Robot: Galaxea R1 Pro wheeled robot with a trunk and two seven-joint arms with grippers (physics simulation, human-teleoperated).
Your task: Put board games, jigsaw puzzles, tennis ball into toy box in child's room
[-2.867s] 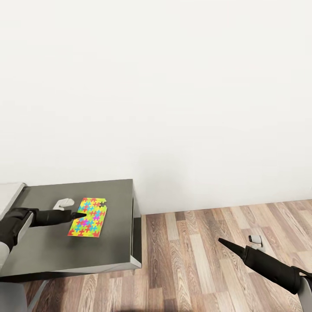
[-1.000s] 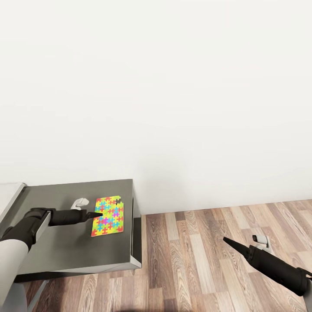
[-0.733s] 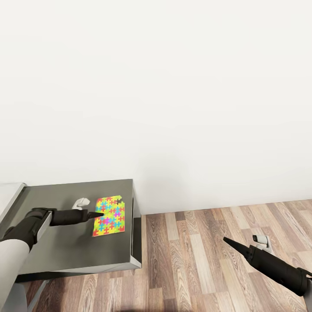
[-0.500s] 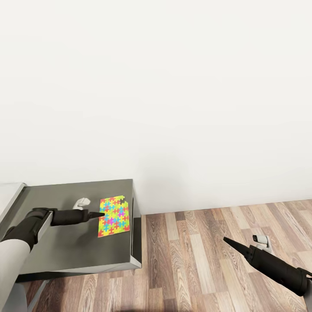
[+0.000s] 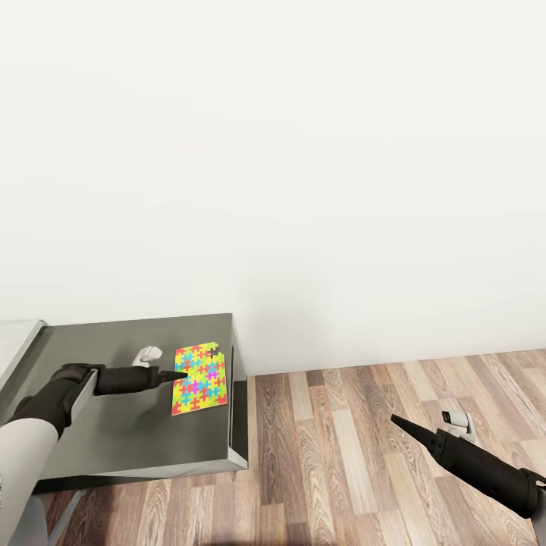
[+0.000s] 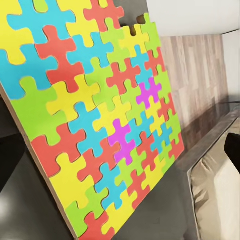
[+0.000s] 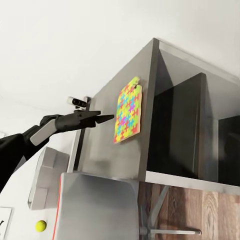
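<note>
Head view: left end effector (image 5: 179, 374) reaches out low over the dark grey cabinet top (image 5: 114, 432), its fingers spread apart but lined up in this view as one tip that meets the left edge of the jigsaw puzzle (image 5: 199, 379). Whether the tip pinches the puzzle or only presses against it: cannot tell. Puzzle is a flat board of yellow, green, red, blue and magenta pieces, lying flat near the cabinet's right edge, with a notch at its far right corner.

Left wrist view: the puzzle (image 6: 95, 115) is very close to the camera; thin tan edge of the board visible along one side; wood-plank floor (image 6: 197, 75) past the far rim of the cabinet.

Right wrist view, looking down from above: left end effector (image 7: 107, 119) with tip at the puzzle (image 7: 128, 110), which sits beside the top's end edge. Below the top the cabinet shows open dark compartments (image 7: 175, 135). A small yellow-green ball (image 7: 40, 226) shows in the corner of this view, well apart from the puzzle; what it rests on is unclear.

Right end effector (image 5: 396, 420) hangs over the floor (image 5: 341, 455) to the right of the cabinet, fingers open, seen edge-on, nothing in them. A small white fitting (image 5: 453, 419) sits just beside it. Plain white wall (image 5: 303, 152) behind
</note>
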